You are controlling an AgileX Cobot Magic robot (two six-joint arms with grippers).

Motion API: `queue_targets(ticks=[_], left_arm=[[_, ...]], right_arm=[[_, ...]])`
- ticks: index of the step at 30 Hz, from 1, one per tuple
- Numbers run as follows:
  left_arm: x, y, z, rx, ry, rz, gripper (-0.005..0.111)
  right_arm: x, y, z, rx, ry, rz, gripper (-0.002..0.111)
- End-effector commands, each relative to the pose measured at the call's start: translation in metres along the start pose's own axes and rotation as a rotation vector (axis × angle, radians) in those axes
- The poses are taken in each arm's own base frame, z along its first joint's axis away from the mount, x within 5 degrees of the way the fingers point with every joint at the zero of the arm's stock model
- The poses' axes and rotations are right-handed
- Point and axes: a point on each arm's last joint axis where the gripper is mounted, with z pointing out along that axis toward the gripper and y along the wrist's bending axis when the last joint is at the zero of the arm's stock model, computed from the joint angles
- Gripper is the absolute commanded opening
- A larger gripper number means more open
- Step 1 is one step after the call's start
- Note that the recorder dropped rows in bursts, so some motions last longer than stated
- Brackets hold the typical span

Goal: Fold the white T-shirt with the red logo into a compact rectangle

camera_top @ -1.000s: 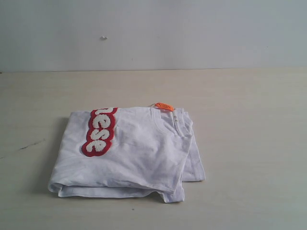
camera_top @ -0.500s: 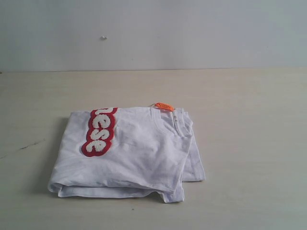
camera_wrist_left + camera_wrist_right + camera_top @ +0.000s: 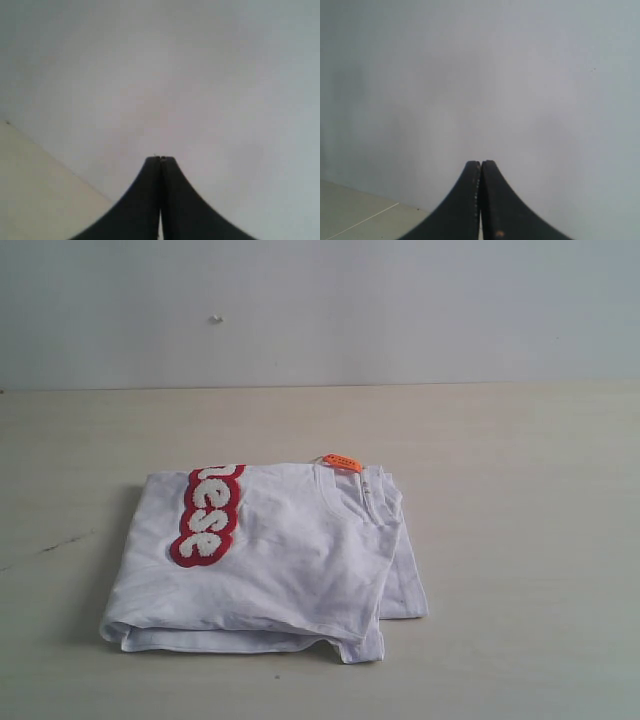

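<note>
The shirt (image 3: 270, 560) lies folded on the table (image 3: 520, 490), a little to the left of the middle in the exterior view, stacked in several layers into a rough rectangle. The red logo (image 3: 208, 515) shows only in part on the top layer and runs off over the far fold. The orange tag (image 3: 342, 462) pokes out at the neck on the far edge.

My left gripper (image 3: 160, 159) has its jaws pressed together with nothing between them, and my right gripper (image 3: 480, 162) is the same — tips meeting, empty. Both wrist cameras look at the pale wall (image 3: 520, 75) with only a sliver of table below, and neither arm appears in the exterior view, so I judge both are held up and well away from the cloth.

I take the folding to be as good as finished. What remains, if anything, is tidying: a lower layer sticks out past the top one along the right edge. Squaring it would mean bringing my right arm down, opening the jaws, and nudging that edge under — gently, or the stack will slide.
</note>
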Motion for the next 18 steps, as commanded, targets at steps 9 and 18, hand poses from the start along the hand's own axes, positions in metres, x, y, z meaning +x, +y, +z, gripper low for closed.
queue_targets(ticks=[9, 18], left_arm=[[0.024, 0.027, -0.008, -0.211, 0.351, 0.596, 0.0], [0.029, 0.031, -0.011, -0.228, 0.43, 0.68, 0.0]], right_arm=[[0.001, 0.0, 0.0, -0.001, 0.001, -0.004, 0.0], [0.001, 0.0, 0.0, -0.001, 0.001, -0.004, 0.0]])
